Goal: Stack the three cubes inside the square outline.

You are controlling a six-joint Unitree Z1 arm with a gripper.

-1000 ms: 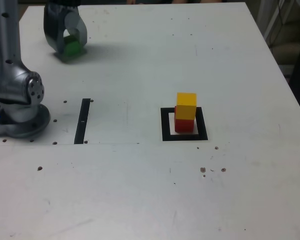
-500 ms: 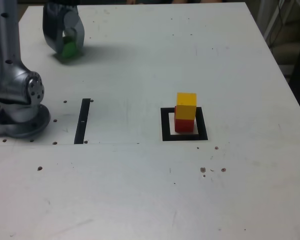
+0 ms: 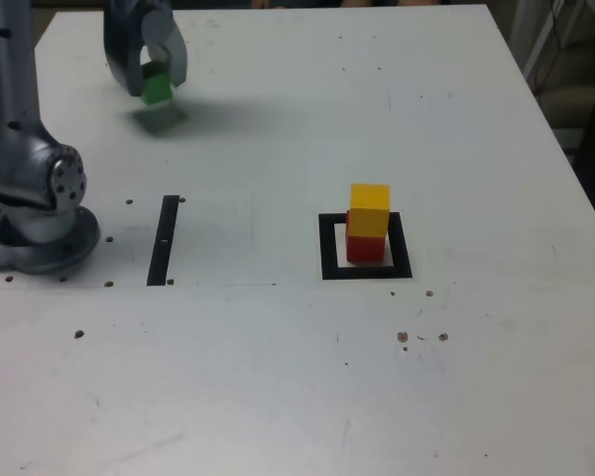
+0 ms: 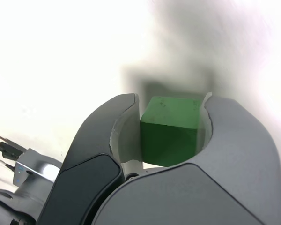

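the gripper (image 3: 151,81) is clamped on the green cube (image 3: 157,84), clear of the table (image 3: 278,377) at the exterior view's far left. the yellow cube (image 3: 369,209) sits on the red cube (image 3: 365,247) inside the outline (image 3: 327,248), well off toward that view's right and nearer the camera.

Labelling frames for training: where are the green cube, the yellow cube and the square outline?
green cube (image 4: 171,129), wrist view, its front face between the fingers.
yellow cube (image 3: 369,208), exterior view, its front face.
square outline (image 3: 328,248), exterior view, the frame's left bar.
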